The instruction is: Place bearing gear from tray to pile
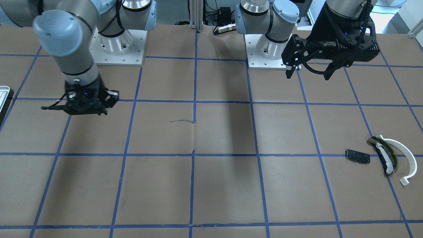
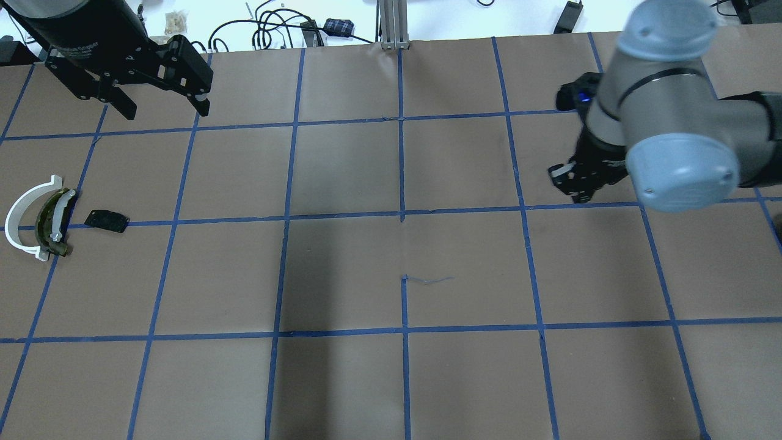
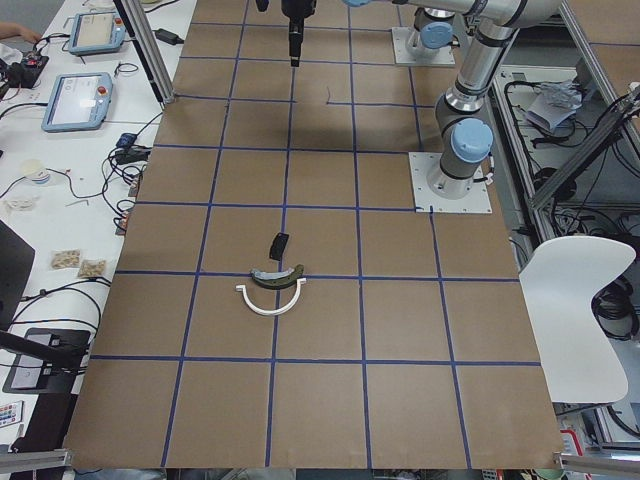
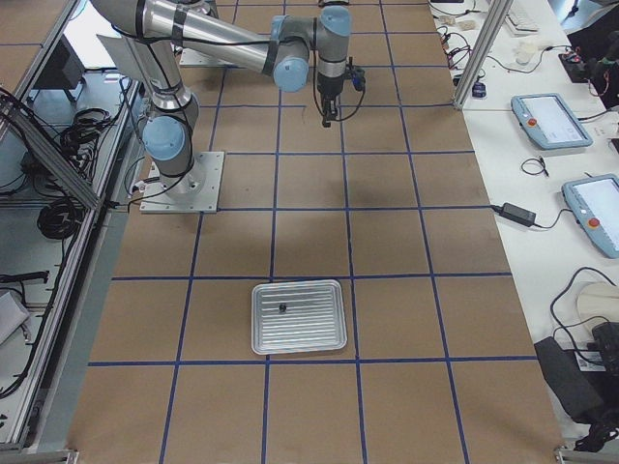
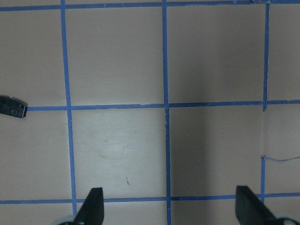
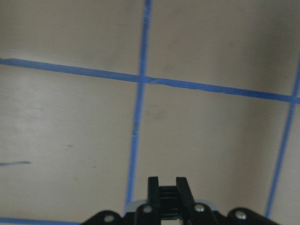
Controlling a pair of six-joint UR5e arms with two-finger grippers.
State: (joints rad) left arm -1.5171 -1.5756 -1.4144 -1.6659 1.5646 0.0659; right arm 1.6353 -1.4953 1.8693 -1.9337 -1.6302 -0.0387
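worktop (image 4: 406, 290): brown, blue tape grid. tray (image 4: 324, 338) sits at 6 o'clock from right end effector (image 4: 328, 120) in the right-side view, well apart, only bare worktop between. right arm nearer; its end effector clenched, something small held in it. left end effector (image 2: 166, 111) released, hovering near 1 o'clock of pile (image 2: 43, 220). bearing gear (image 4: 281, 308): dark speck in tray, 10 o'clock of centre; axis too small to tell.
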